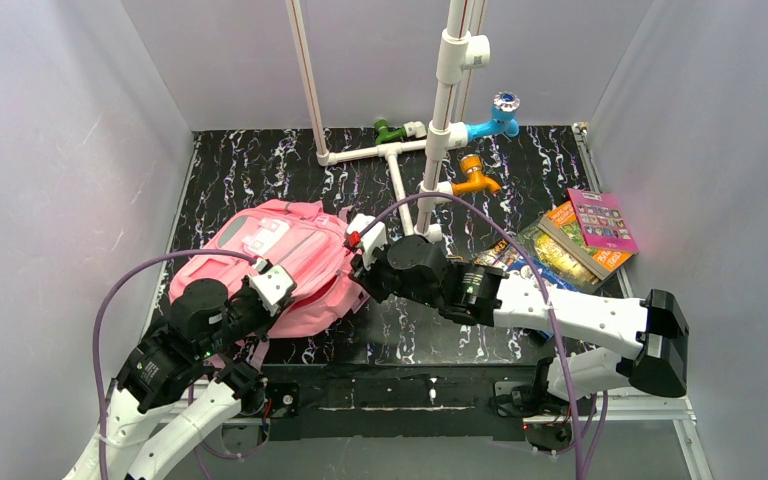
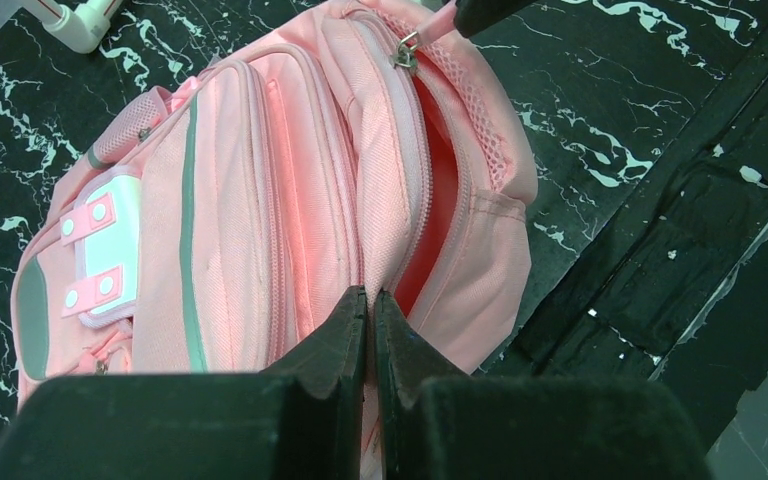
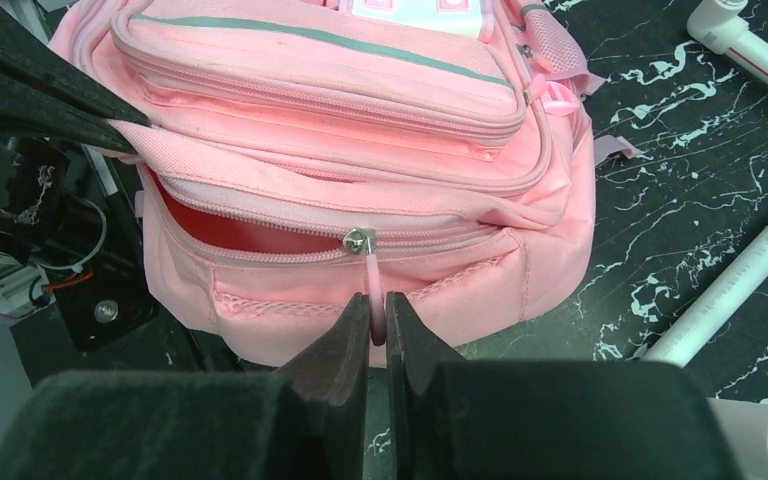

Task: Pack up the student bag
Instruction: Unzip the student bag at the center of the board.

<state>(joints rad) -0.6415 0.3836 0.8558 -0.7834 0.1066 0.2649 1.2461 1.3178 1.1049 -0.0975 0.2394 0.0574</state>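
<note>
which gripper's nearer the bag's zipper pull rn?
Right. The right gripper pinches the zipper pull itself; the left gripper clamps the student bag at the opening's other end.

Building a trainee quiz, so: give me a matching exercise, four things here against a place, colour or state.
1 student bag
2 zip pull
3 stack of books
4 highest tap

A blue
B at the far right
C held by the right gripper
D main compartment partly open

Pairs: 1-D, 2-C, 3-B, 4-A
</note>
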